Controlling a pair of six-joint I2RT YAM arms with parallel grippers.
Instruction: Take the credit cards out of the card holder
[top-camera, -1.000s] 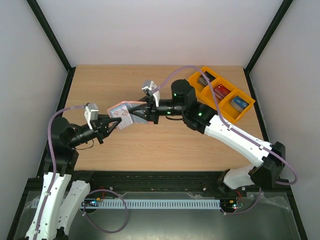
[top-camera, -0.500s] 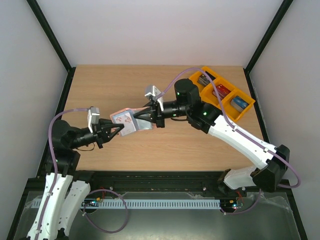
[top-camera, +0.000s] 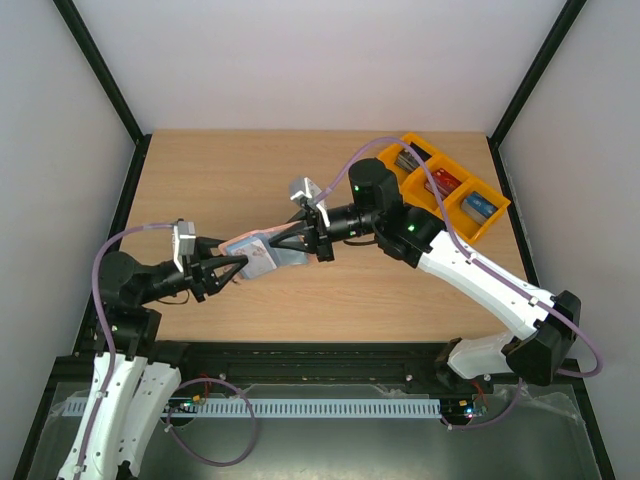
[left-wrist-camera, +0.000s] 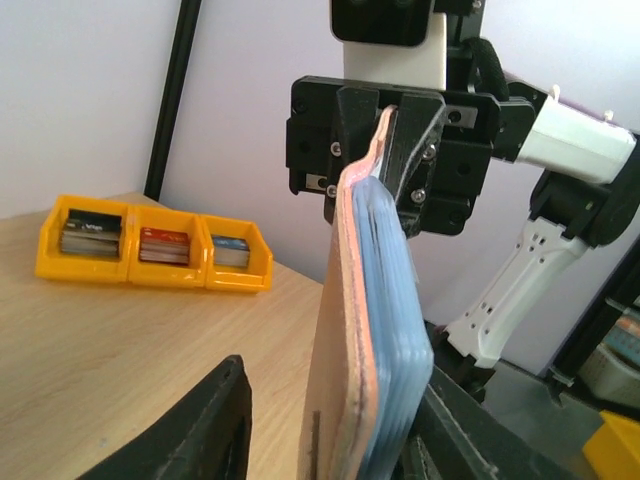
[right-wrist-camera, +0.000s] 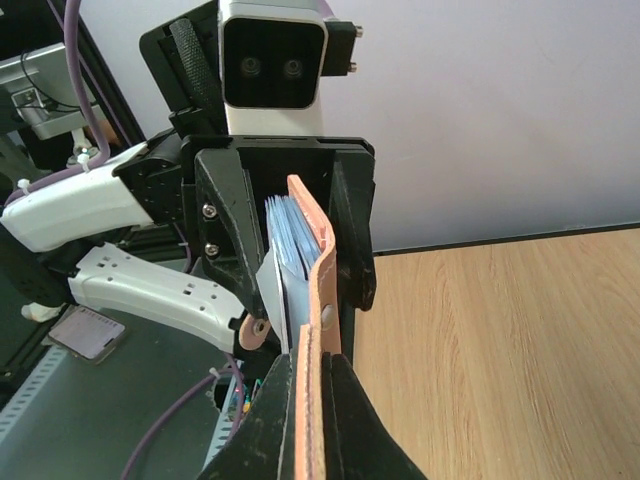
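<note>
Card holder aloft, 9 o'clock of bench centre. Right fingers clamp its tan flap; left fingers spread, straddling it. Judged light, floppy; cards stiff, slick: pinch an exposed card edge.

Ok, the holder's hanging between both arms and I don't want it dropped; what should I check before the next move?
1. Right fingers shut on the card holder: ok.
2. Left fingers open, straddling the holder's other end: ok.
3. Holder held above the table: ok.
4. Any credit card exposed for pinching: cannot tell.
5. Orange bins away from the holder: ok.
</note>
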